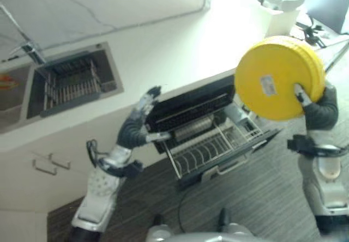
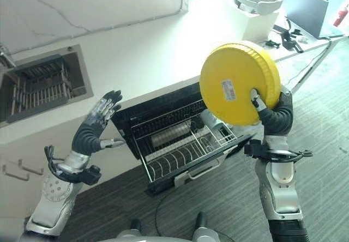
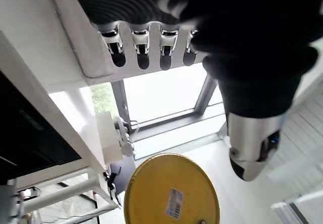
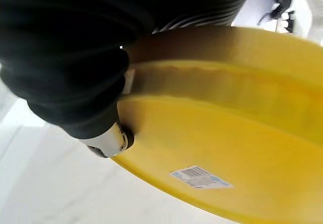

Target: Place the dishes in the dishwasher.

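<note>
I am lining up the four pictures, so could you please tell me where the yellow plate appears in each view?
Left eye view: yellow plate upper right, underside with label facing the camera, gripped at its rim by the right hand.
Right eye view: right of centre, above the open dishwasher rack.
Left wrist view: bottom centre, past the fingers.
Right wrist view: very close, across the right half.
Shared landmark: its white label.

Sink point(image 2: 43, 86) left in counter point(image 2: 163, 51); dishwasher rack point(image 2: 185, 149) below counter edge.

Both eye views look down from the head, sharing the dishwasher point(image 2: 180, 138). Wrist cams sit super close, both catching the yellow plate point(image 3: 171, 191).
</note>
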Tool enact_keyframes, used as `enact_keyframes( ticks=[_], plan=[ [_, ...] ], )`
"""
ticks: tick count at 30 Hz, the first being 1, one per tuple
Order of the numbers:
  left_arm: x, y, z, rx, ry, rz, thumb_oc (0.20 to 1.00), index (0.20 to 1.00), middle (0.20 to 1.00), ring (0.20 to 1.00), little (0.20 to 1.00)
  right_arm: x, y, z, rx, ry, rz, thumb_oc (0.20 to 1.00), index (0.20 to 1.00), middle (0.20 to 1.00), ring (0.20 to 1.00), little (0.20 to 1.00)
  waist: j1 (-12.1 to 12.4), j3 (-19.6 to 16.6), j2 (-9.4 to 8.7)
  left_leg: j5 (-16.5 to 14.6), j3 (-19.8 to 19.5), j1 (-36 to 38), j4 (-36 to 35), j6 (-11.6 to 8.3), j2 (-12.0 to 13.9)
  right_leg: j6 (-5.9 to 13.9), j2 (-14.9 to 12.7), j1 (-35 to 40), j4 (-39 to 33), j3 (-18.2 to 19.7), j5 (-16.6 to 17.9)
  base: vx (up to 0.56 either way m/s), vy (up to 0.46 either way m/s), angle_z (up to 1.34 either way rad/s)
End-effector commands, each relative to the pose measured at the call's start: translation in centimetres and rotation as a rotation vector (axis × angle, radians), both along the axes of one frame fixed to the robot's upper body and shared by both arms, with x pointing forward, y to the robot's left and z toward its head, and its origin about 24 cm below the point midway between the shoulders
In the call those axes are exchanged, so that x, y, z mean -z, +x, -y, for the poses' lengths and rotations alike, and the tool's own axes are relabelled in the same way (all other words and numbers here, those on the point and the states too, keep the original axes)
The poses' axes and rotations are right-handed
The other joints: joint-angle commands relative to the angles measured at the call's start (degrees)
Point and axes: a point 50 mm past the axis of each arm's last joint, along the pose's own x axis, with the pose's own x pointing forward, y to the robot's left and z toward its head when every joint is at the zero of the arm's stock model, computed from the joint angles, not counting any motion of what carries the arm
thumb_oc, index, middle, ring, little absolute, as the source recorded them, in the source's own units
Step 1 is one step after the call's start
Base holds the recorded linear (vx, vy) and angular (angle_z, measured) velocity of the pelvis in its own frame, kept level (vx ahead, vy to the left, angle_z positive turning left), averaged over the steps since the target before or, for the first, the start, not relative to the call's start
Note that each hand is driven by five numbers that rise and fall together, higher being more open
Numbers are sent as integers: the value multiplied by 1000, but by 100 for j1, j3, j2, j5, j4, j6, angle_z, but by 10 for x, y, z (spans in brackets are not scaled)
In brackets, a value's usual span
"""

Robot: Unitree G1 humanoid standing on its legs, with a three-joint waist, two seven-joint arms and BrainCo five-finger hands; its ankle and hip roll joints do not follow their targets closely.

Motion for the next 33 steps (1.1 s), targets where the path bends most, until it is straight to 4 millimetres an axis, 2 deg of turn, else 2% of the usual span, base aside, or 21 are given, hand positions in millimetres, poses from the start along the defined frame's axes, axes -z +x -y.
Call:
enact_keyframes(
  ticks=[1,2,4,5,9,10,12,14,16,17,20,24,25,26,29,33],
  plan=[
    [-18,4,-13,-24,62,119,1000,1000,1000,1000,1000,-36,-7,-2,98,-125,216,200,200,200,200,200,186,-216,-332,-436,100,88,39,20,-52,670,-673,140,186,-262,-286,-61,10,39],
    [-15,3,-15,-25,74,97,1000,1000,1000,1000,1000,-36,-7,-2,99,-145,214,200,200,200,200,200,192,-220,-331,-434,82,84,39,18,-53,668,-675,141,195,-272,-294,-50,29,38],
    [15,-9,-24,-21,157,-47,1000,1000,1000,1000,1000,-38,-7,-3,124,-296,222,200,200,200,200,200,301,-195,-296,-405,-17,66,39,6,-60,675,-679,122,304,-312,-349,-39,51,34],
    [23,-11,-29,-42,139,-84,1000,1000,1000,1000,1000,-38,-6,-3,138,-346,230,200,200,200,200,200,335,-193,-290,-401,-33,61,39,7,-64,681,-683,119,332,-328,-362,-19,50,28],
    [57,-20,-44,-104,193,-218,1000,1000,1000,1000,1000,-39,-4,-13,203,-676,330,200,200,200,200,200,469,-185,-286,-399,-124,44,39,-2,-95,748,-733,111,408,-426,-381,0,26,21],
    [67,-23,-47,-102,213,-262,1000,1000,1000,1000,1000,-42,-4,-15,213,-736,385,200,200,200,200,200,503,-191,-285,-400,-154,33,39,-3,-104,765,-743,104,419,-447,-381,15,5,7],
    [93,-34,-52,-109,247,-392,1000,1000,1000,1000,1000,-43,2,-14,222,-793,385,200,200,200,200,200,569,-210,-266,-400,-185,18,39,-3,-111,785,-758,102,435,-484,-388,36,12,6],
    [117,-48,-68,-225,242,-515,1000,1000,1000,1000,1000,-33,5,-15,227,-897,380,200,200,200,200,200,606,-220,-245,-394,-157,-7,39,-10,-103,799,-776,89,437,-518,-386,31,21,8],
    [133,-55,-82,-375,203,-578,1000,1000,1000,1000,1000,-28,7,-17,219,-968,376,200,200,200,200,200,625,-224,-253,-394,-165,-11,39,-11,-107,815,-795,86,437,-545,-375,34,0,9],
    [144,-61,-92,-499,139,-628,1000,1000,1000,1000,1000,-23,7,-19,202,-1012,366,200,200,200,200,200,637,-226,-271,-397,-187,-17,39,-8,-120,825,-812,89,428,-558,-371,37,-23,11],
    [174,-88,-112,-715,38,-768,1000,1000,1000,1000,1000,-2,7,-19,161,-1155,328,200,200,200,200,200,739,-229,-373,-374,-247,-60,39,-24,-135,850,-839,115,406,-640,-328,30,-77,9],
    [196,-112,-128,-894,-59,-915,1000,1000,1000,1000,1000,21,15,-15,114,-1236,242,200,200,200,200,200,801,-232,-446,-372,-270,-65,39,-29,-136,848,-820,174,383,-706,-331,33,-54,15],
    [198,-113,-129,-912,-63,-931,1000,1000,1000,1000,1000,29,16,-13,97,-1240,203,200,200,200,200,200,816,-237,-450,-370,-277,-71,39,-29,-141,848,-817,193,368,-716,-332,39,-47,2],
    [200,-114,-132,-929,-44,-957,1000,1000,1000,1000,1000,50,17,-9,53,-1259,105,200,200,200,200,200,853,-239,-463,-373,-294,-83,39,-31,-141,859,-813,234,336,-760,-322,42,-52,0],
    [205,-117,-135,-925,-1,-1026,1000,1000,1000,1000,1000,91,18,6,51,-1219,-91,200,200,200,200,200,948,-226,-468,-368,-346,-77,39,-23,-166,861,-808,343,283,-845,-311,67,-50,7],
    [212,-120,-129,-869,31,-1093,1000,1000,1000,1000,1000,118,20,14,62,-1218,-251,200,200,200,200,200,1053,-184,-418,-345,-427,-78,39,-18,-206,862,-820,449,233,-930,-290,61,-20,9]
  ],
)
